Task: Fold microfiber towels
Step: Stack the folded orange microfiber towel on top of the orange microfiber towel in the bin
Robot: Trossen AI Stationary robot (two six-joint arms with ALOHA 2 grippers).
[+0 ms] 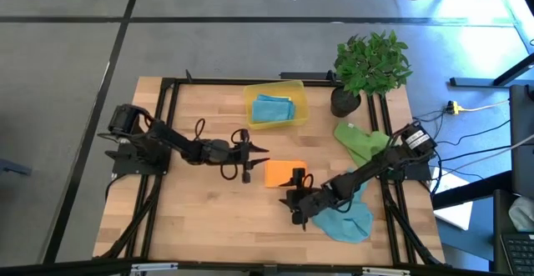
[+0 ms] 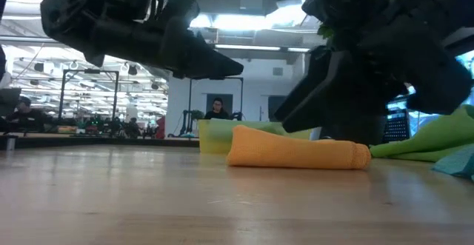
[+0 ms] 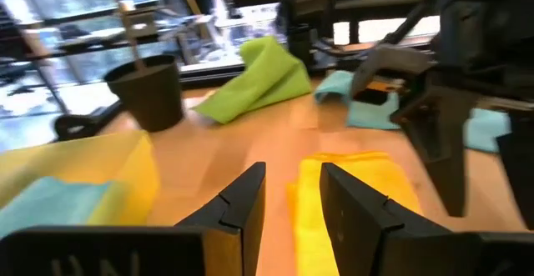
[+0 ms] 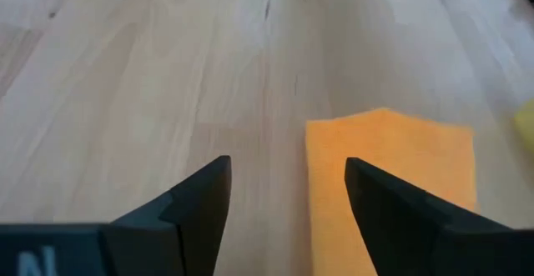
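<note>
High view: the folded orange towel point(image 1: 282, 173) lies near the middle of the wooden table point(image 1: 192, 218), with the left gripper point(image 1: 254, 154) just beside its left edge and the right gripper point(image 1: 294, 186) at its front right corner. Both grippers have their fingers spread, holding nothing. 1 teal-blue towel point(image 1: 273, 109) sits folded in the yellow bin point(image 1: 297, 93); another point(image 1: 346, 220) lies crumpled under the right arm, and the green towel point(image 1: 359, 141) is near the plant point(image 1: 370, 66).
</note>
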